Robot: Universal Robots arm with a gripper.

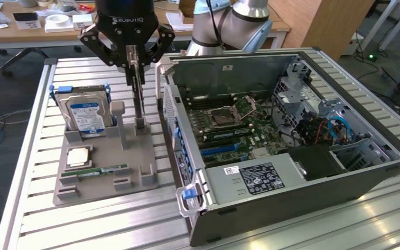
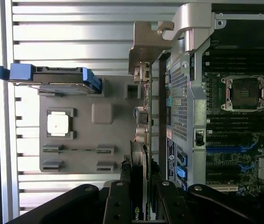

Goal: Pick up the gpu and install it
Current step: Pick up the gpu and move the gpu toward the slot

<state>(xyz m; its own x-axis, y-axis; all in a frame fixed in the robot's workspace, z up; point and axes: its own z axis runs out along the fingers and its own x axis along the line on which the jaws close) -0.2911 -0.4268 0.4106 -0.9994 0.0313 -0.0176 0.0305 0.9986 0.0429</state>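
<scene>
Counter (image 1: 82,224) of slatted metal carries open computer case (image 1: 366,174) on the exterior view's right, with gray holder tray (image 1: 141,166) just beside it. Hard drive (image 1: 85,114) stands in tray. Hand (image 1: 132,65) is clamped narrow on gpu (image 1: 138,99). Card is upright and edge-on, over tray beside case wall, lower end by a tray post.

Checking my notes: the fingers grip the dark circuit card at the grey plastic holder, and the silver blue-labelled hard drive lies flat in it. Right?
No. The silver blue-labelled hard drive stands on edge in the grey plastic holder, as the exterior view shows; the fingers grip the dark circuit card.
</scene>
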